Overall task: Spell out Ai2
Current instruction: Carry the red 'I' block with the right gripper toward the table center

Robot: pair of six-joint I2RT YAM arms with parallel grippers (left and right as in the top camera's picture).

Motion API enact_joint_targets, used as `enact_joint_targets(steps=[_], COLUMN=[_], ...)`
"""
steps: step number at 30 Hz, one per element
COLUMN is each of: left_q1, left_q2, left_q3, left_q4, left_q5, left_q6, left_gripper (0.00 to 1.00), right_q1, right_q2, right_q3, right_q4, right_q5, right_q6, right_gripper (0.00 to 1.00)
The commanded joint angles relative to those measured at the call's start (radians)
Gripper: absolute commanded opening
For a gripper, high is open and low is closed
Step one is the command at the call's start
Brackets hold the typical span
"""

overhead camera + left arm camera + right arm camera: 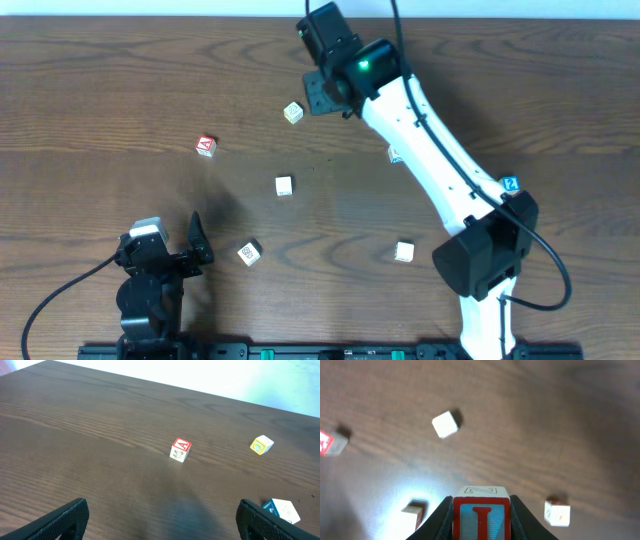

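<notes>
Over the wooden table (100,80), the right arm (430,150) is stretched toward the far edge. Its right hand (325,95) is clamped on the I cube (481,517), which is held clear of the surface. The left hand (162,505) is seen with fingers wide apart. The A cube (205,147) is found to the right hand's left, nearer the robot. The 2 cube (511,184) is seen just beside the right arm's elbow.

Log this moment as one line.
left gripper: open, empty | right gripper: shut on I cube | A cube: on table, ungripped | 2 cube: on table, ungripped
</notes>
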Motion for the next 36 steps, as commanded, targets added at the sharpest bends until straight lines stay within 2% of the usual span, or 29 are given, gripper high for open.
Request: enact_joint_targets(steps=[1,5,19,33,36], left_q1=[0.004,0.004,0.004,0.004,0.004], left_q2=[-0.006,-0.006,-0.006,-0.006,-0.006], left_q3=[-0.022,-0.022,-0.022,-0.022,-0.022], left_q4=[-0.007,-0.007,-0.007,-0.008,-0.008], left_q5=[0.01,0.01,0.011,0.01,0.01], left_q6=[0.005,0.005,0.005,0.005,0.005], left_gripper=[0.95,0.95,0.95,0.95,0.95], right_q1=[0.031,0.043,0.101,0.174,0.176], right_q2=[-0.045,-0.049,-0.179,-0.235,-0.291], right_q3=[0.004,0.004,0.001,-0.004,-0.072], right_q4=[-0.04,-0.094,-0.237,-0.259,-0.198], right_q5=[0.004,0.004,0.04,0.084,0.092], right_q6=[0.085,0.159,0.159,0.167,0.166], right_gripper=[0.01,0.01,0.01,0.01,0.01])
